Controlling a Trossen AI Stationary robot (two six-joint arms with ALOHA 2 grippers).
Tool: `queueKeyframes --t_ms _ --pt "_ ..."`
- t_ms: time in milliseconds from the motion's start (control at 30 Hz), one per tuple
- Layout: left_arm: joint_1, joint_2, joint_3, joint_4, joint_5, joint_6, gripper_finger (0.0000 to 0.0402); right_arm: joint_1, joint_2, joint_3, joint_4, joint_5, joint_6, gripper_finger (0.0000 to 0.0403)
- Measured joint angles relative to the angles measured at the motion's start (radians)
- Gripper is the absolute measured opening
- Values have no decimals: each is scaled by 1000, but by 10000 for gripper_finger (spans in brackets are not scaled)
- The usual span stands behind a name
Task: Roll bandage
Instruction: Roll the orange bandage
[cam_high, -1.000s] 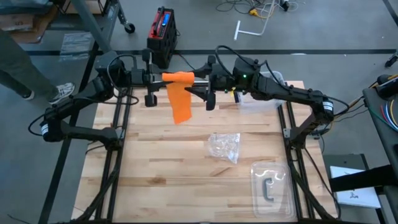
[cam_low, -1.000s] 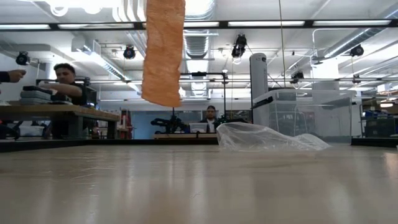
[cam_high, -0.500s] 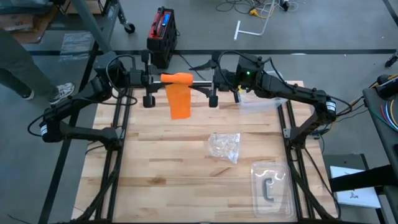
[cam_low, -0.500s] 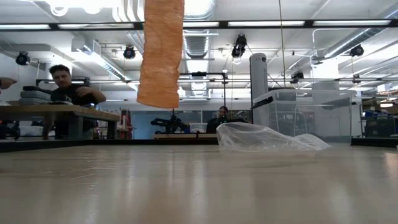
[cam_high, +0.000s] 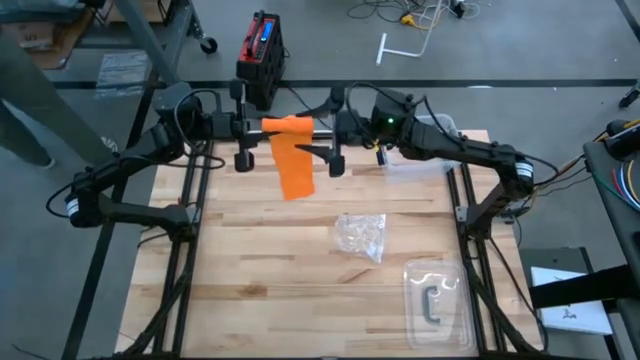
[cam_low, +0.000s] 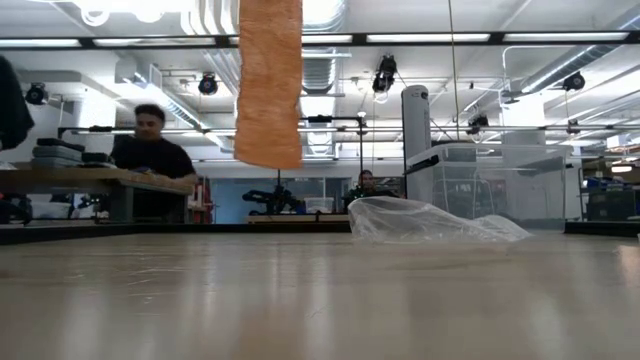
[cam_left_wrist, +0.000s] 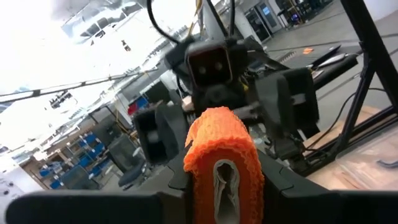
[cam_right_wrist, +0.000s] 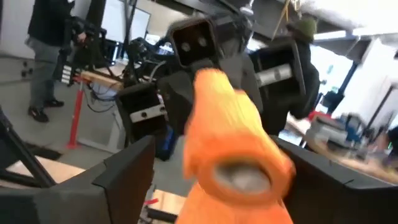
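Note:
The orange bandage is partly wound into a small roll (cam_high: 287, 124), held level high above the table's far part. Its loose tail (cam_high: 295, 172) hangs straight down from the roll, and its lower end (cam_low: 268, 150) is clear of the tabletop. My left gripper (cam_high: 258, 127) comes in from the left and is shut on the roll's left end (cam_left_wrist: 221, 149). My right gripper (cam_high: 322, 135) faces it from the right and is open. Its fingers (cam_right_wrist: 127, 171) stand on either side of the roll's right end (cam_right_wrist: 233, 140); I cannot tell whether they touch it. My left gripper pinches the roll's left end (cam_left_wrist: 219, 171) between its two fingers (cam_left_wrist: 277, 183). The fingers come level from the table's left and lie along the roll's axis. The roll is lifted clear and level, with the tail hanging slack below it.
A crumpled clear plastic wrapper (cam_high: 362, 235) lies mid-table, also seen in the low view (cam_low: 430, 220). A clear blister tray (cam_high: 435, 300) with a dark clip sits at the near right. People are at benches (cam_low: 150, 155) beyond the far edge.
My right gripper has rolled about the line it points along while staying at the roll's right end. The left gripper and the roll have kept their place.

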Motion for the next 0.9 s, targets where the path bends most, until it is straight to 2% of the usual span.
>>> queueKeyframes --t_ms 200,433,633,900 --pt "0 0 0 4 2 7 84 -9 -2 0 17 0 68 252" --pt "0 0 0 9 -6 7 84 -11 -2 0 13 -8 139 190" --pt "-2 0 0 14 -67 12 84 -15 -6 0 10 -25 242 142" --pt "-1 1 0 8 -83 64 84 -25 -12 0 2 -33 407 114"
